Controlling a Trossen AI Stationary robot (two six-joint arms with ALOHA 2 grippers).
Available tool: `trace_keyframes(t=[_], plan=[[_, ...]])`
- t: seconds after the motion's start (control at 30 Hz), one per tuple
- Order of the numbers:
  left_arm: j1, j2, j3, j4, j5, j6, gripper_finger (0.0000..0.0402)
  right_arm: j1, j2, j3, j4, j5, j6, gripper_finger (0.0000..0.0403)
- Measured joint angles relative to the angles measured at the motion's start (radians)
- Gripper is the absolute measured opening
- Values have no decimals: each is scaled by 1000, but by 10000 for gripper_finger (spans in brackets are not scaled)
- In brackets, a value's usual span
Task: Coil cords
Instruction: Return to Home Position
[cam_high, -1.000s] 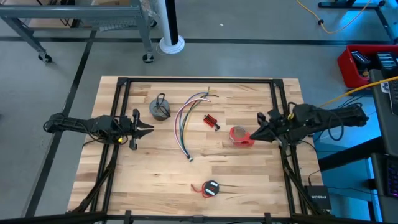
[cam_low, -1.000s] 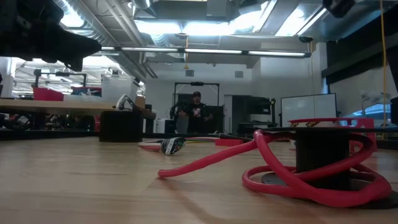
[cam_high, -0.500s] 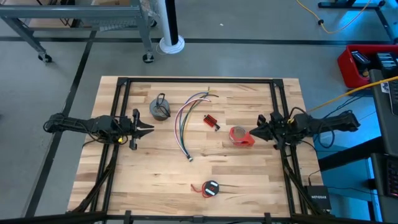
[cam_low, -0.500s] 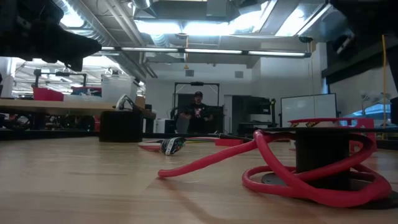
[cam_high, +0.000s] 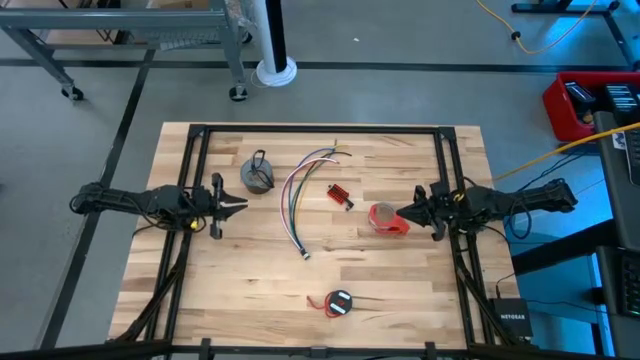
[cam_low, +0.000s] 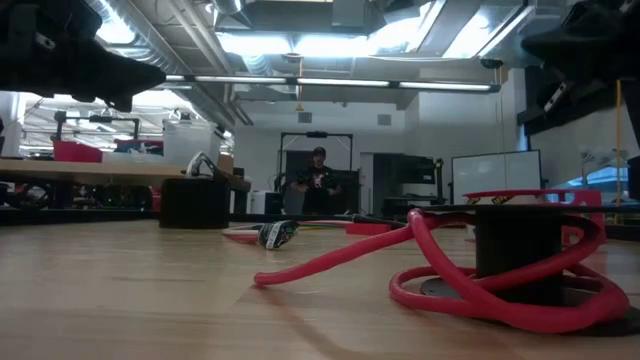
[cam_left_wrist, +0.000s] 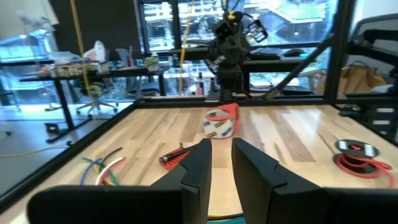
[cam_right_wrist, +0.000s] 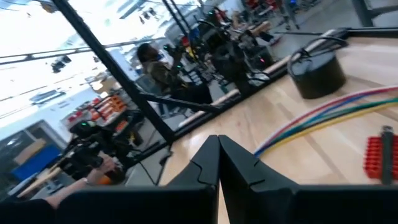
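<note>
- Wire bundle (cam_high: 289, 200) of red, green, white and grey strands lies uncoiled in a long arc at the middle of the table (cam_high: 400, 290), its plug end (cam_high: 305, 254) toward the near edge.
- Grey coil (cam_high: 258, 176) with its black loop sits just beside the bundle, on the left arm's side.
- Black-and-red coil (cam_high: 336, 302) rests near the near edge, well apart from both arms; the low view shows red loops sagging around the black spool and a loose tail on the wood.
- Red block (cam_high: 339, 195) lies between the bundle and the red tape roll (cam_high: 385, 217).
- Right gripper (cam_high: 400, 213) hovers by the roll's outer edge, fingers together, holding nothing.
- Left gripper (cam_high: 243, 207) hangs over the table's left side, near the grey coil, fingers narrowly apart and empty.
- A person (cam_low: 315, 180) stands in the room beyond.
</note>
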Motion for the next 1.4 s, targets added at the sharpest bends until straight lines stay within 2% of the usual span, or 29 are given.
trace_keyframes(t=[0.2, 0.57, 0.9, 1.4], plan=[[70, 0, 0, 20, -40, 1, 56, 0, 0, 0, -47, 81, 23, 10], [232, 0, 0, 5, -39, -16, 56, 0, 0, 0, -68, 300, -12, 10], [255, 1, 0, -3, 18, -44, 56, 0, 0, 0, -263, 294, 115, 10], [255, 1, 0, -3, 18, -43, 56, 0, 0, 0, -281, 294, 92, 10]])
